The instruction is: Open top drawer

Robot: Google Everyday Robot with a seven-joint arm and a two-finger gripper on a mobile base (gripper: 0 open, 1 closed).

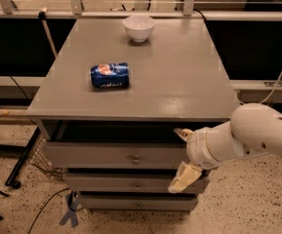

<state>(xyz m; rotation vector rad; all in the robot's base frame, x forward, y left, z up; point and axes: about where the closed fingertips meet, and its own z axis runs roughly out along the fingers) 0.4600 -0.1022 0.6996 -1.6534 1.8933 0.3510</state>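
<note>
The top drawer (96,155) is the wide grey front just under the cabinet top, with a small round metal knob (135,159) at its centre. A dark gap shows above it. My gripper (182,155) is at the right end of this drawer front, to the right of the knob. It is open, with one cream finger (181,132) at the drawer's upper edge and the other (184,177) below its lower edge. It holds nothing. The white arm (248,138) comes in from the right.
Two lower grey drawer fronts (126,182) sit beneath. On the cabinet top (179,82) lie a blue can (110,75) on its side and a white bowl (139,28) at the back. Cables and a black stand foot (18,165) are on the speckled floor at left.
</note>
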